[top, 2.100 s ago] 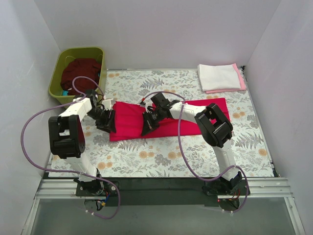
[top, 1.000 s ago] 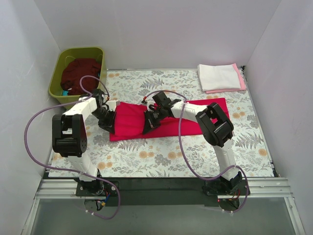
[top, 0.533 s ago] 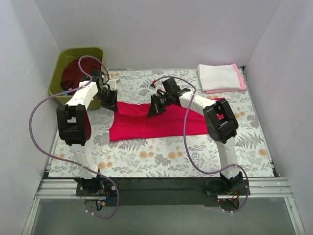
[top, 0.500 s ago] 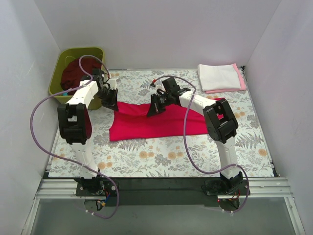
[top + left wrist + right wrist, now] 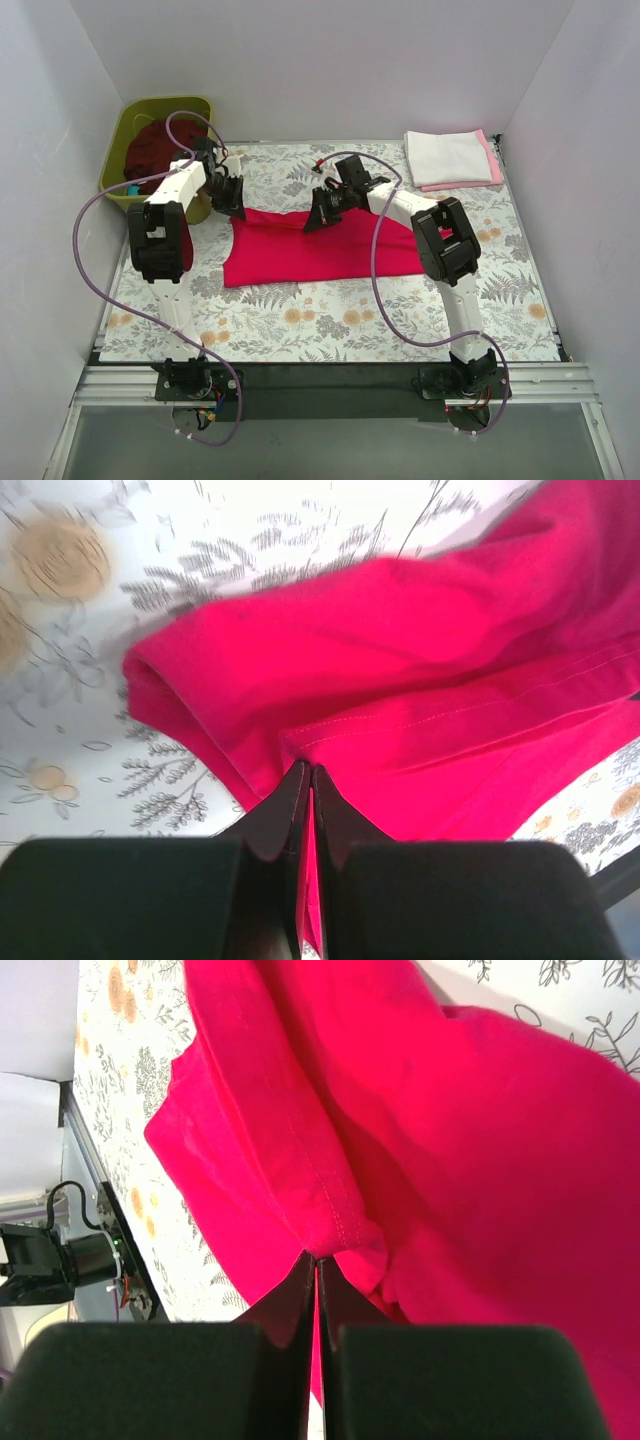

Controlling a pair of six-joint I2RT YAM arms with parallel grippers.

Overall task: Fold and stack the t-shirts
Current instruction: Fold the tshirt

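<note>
A crimson-red t-shirt (image 5: 320, 248) lies as a long band across the middle of the floral table cloth (image 5: 300, 310). My left gripper (image 5: 234, 208) is shut on its far left edge, red cloth (image 5: 400, 680) pinched between the black fingers (image 5: 283, 805). My right gripper (image 5: 312, 222) is shut on the far edge near the band's middle, a hemmed fold (image 5: 340, 1225) caught at its fingertips (image 5: 300, 1280). A folded white t-shirt (image 5: 447, 156) rests on a pale pink one (image 5: 492, 160) at the far right corner. A dark maroon t-shirt (image 5: 160, 148) fills the tub.
The olive-green tub (image 5: 138, 118) stands at the far left corner, just behind my left arm. White walls enclose the table on three sides. A metal rail (image 5: 330, 385) runs along the near edge by the arm bases.
Both grippers have moved toward the far side of the table, each still pinching the red shirt's edge. The shirt as a whole lies nearly where it did and the band is no wider.
</note>
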